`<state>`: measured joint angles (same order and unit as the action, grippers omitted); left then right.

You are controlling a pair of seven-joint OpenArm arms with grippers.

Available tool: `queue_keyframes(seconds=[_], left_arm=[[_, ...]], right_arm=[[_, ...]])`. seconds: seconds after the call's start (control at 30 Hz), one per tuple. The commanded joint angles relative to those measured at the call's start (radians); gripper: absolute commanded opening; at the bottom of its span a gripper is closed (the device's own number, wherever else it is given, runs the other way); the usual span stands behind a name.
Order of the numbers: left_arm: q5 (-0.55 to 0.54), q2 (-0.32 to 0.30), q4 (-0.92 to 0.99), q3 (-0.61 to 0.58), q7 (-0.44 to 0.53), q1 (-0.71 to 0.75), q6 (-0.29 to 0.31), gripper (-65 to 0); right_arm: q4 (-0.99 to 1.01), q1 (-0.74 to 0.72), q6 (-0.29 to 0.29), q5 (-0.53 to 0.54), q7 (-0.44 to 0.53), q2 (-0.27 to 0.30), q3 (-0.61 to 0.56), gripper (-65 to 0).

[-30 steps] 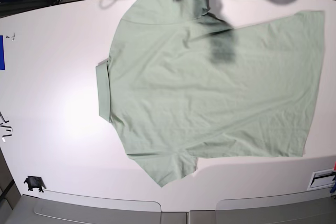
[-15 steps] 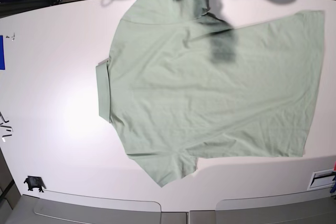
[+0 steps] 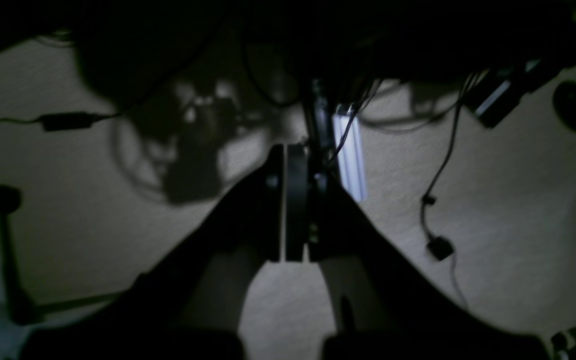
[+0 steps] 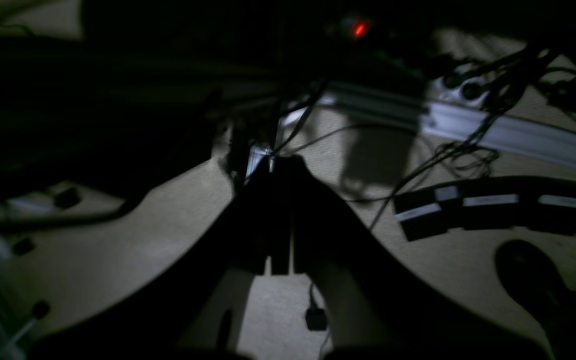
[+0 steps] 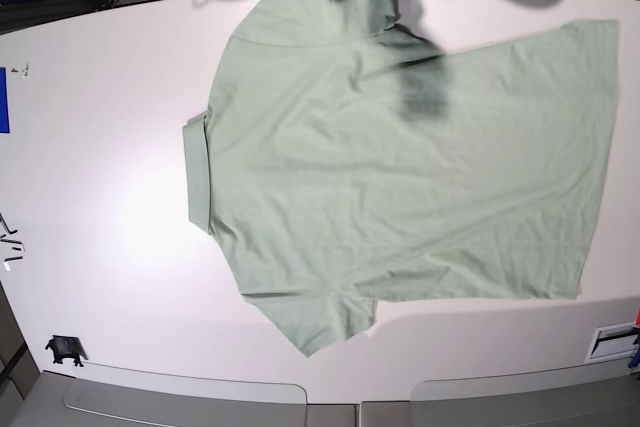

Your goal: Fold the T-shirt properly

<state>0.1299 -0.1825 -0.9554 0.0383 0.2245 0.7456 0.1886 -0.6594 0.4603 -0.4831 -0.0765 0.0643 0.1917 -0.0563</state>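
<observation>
I am seeing the T-shirt (image 5: 400, 162) lying spread, unfolded, mid-frame in the base view. I am holding the left gripper (image 3: 285, 210) and right gripper (image 4: 274, 220) pinched closed and empty, both looking at floor, so a blind descent risks bunching cloth near the collar (image 5: 196, 175) at centre left.

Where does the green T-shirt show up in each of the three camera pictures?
Base view: the T-shirt lies spread flat over the middle and right of the white table, collar toward the left.
Left wrist view: not in it; only the shut left gripper over a dim floor.
Right wrist view: not in it; the shut right gripper over the floor.
Shared landmark: cables on the floor, at the base view's top edge.
</observation>
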Motion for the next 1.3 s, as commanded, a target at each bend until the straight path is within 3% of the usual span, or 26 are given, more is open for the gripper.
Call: queue_keyframes(seconds=[0.0, 0.1, 0.23, 0.5, 0.67, 0.93, 1.13, 1.27], left_arm=[[-0.005, -0.009, -0.040, -0.001, 0.010, 0.036, 0.003, -65.0], [-0.062, -0.021, -0.148, 0.000, -0.035, 0.101, 0.003, -65.0], [-0.132, -0.043, -0.290, 0.002, -0.159, 0.179, 0.002, -65.0], [-0.132, -0.068, -0.505, 0.014, -0.177, 0.322, 0.003, -65.0], [-0.132, -0.070, -0.610, 0.048, -0.180, 0.372, 0.003, -65.0], [-0.132, -0.071, -0.771, 0.121, -0.181, 0.437, 0.012, -65.0], [-0.132, -0.070, -0.867, 0.185, -0.181, 0.470, 0.114, -65.0], [-0.132, -0.070, -0.892, 0.209, -0.180, 0.468, 0.171, -65.0]], right_arm=[[-0.029, 0.020, -0.023, 0.008, 0.015, 0.010, 0.003, -65.0], [-0.096, 0.068, -0.073, 0.008, 0.014, 0.031, 0.003, -65.0], [-0.190, 0.137, -0.079, 0.009, 0.014, 0.062, 0.004, -65.0], [-0.430, 0.310, -0.081, 0.019, 0.014, 0.105, 0.004, -65.0], [-0.602, 0.409, -0.084, 0.142, 0.003, 0.108, 0.015, -65.0], [-0.951, 0.507, -0.097, 0.325, -0.106, 0.107, 0.085, -65.0], [-1.244, 0.576, -0.197, 0.534, -0.190, 0.101, 0.209, -65.0], [-1.384, 0.586, -0.201, 0.696, -0.270, 0.101, 0.302, -65.0]])
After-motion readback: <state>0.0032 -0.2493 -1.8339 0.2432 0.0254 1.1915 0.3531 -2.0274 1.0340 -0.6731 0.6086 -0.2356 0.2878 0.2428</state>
